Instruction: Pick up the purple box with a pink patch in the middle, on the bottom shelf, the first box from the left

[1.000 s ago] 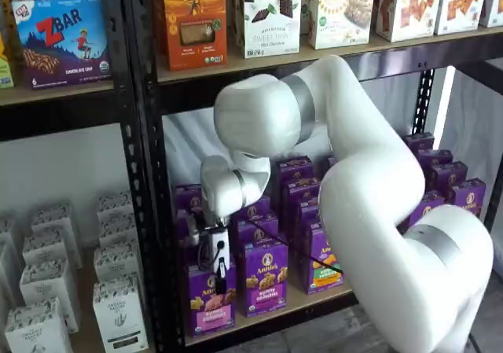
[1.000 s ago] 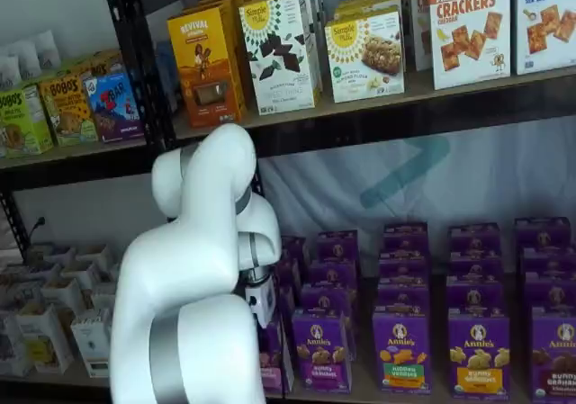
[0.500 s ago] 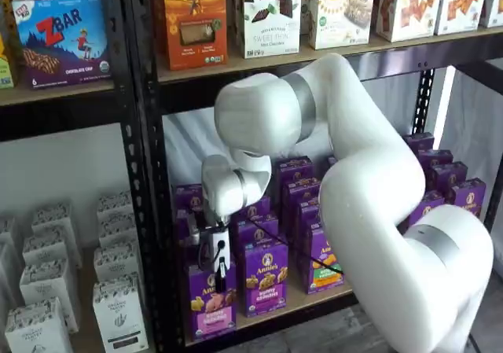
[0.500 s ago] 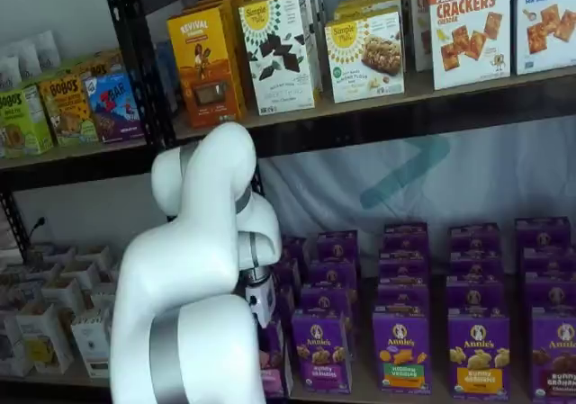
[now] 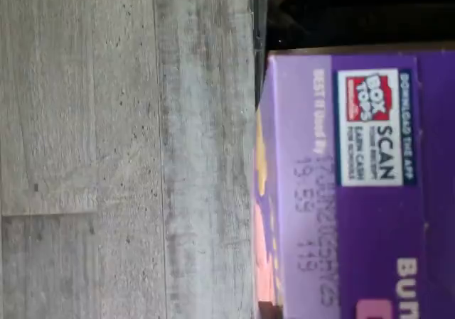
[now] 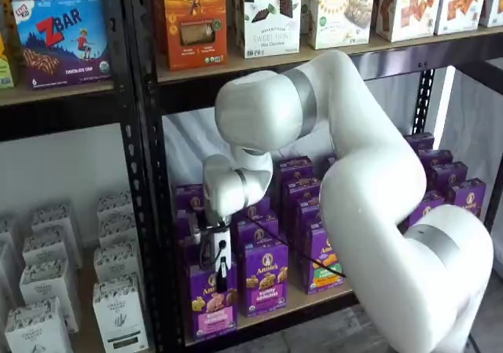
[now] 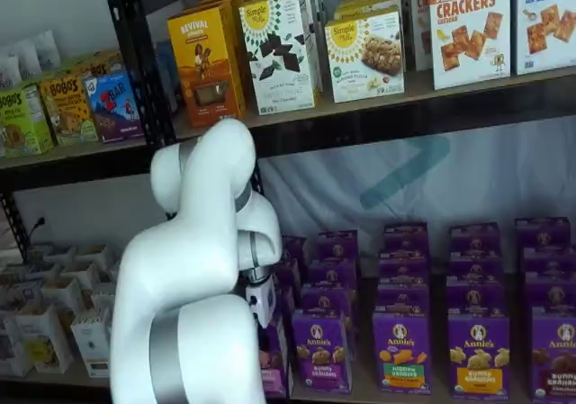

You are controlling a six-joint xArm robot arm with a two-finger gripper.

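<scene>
Here the gripper (image 6: 222,278) is clenched on the top of the purple box (image 6: 211,302), which stands at the front left end of the bottom shelf (image 6: 314,296), at seven o'clock from the arm's elbow (image 6: 259,109).

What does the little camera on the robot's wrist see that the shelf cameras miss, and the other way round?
Only the wrist view shows the purple box's top flap close up, with its printed date and a Box Tops patch, beside grey plank flooring.

Only a shelf view shows the white arm, the gripper shut on that box's top, its pink-patch front, neighbouring purple cartons and the bottom shelf.

Both show the same purple box.
</scene>
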